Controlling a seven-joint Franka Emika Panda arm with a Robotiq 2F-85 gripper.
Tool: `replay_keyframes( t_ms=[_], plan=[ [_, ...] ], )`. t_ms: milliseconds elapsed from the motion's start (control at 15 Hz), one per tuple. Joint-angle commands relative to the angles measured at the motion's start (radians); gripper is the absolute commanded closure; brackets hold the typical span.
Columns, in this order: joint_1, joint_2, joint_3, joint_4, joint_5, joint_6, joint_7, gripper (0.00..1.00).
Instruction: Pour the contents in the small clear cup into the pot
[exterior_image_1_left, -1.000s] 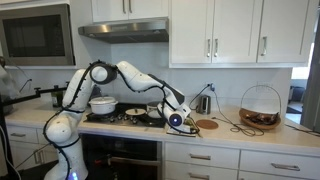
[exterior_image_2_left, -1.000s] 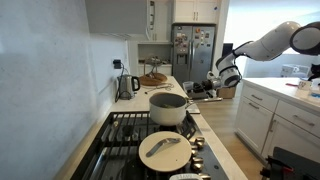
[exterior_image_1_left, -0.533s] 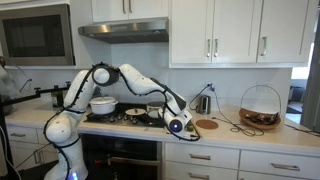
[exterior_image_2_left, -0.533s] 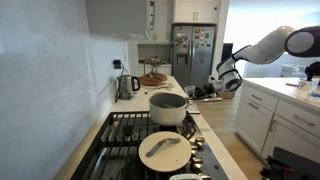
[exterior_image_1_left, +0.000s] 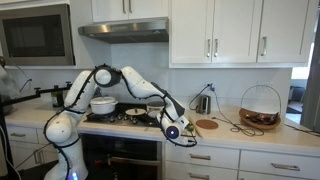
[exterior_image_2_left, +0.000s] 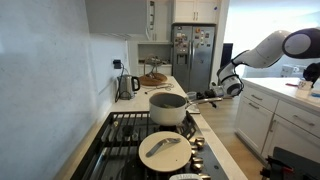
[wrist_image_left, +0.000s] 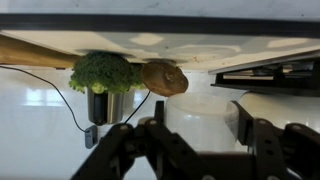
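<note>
My gripper (exterior_image_1_left: 172, 130) hangs in the air low over the counter's front edge, to the right of the stove; it also shows in an exterior view (exterior_image_2_left: 232, 85). In the wrist view, which looks upside down, its fingers (wrist_image_left: 197, 108) are shut on the small clear cup (wrist_image_left: 196, 132), a pale see-through cup held between them. Its contents cannot be seen. The pot (exterior_image_2_left: 168, 108), low and silver-grey with a pale rim, stands on the stove's far burner; in an exterior view it is left of the gripper (exterior_image_1_left: 154, 111).
A white rounded pot (exterior_image_2_left: 165, 150) (exterior_image_1_left: 102, 104) and a pale round thing (exterior_image_1_left: 134, 116) share the stove. A metal kettle with a cord (wrist_image_left: 108, 105), a green broccoli-like thing (wrist_image_left: 104, 70) and a brown thing (wrist_image_left: 163, 77) sit on the counter. A wire basket (exterior_image_1_left: 260, 105) stands far right.
My gripper has moved down and a little toward the stove, low over the counter's front edge, with the cup still between its fingers.
</note>
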Motion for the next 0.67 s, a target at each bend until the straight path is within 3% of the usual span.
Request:
replay_keyframes(
  t_ms=[0,467,600],
  plan=[
    [0.0,-0.021,-0.007,-0.048,0.043,-0.028,-0.091,0.61],
    [0.004,-0.025,-0.014,-0.105,0.047,-0.046,-0.184,0.61],
    [0.005,-0.03,-0.02,-0.078,0.032,-0.041,-0.144,0.61]
  ],
)
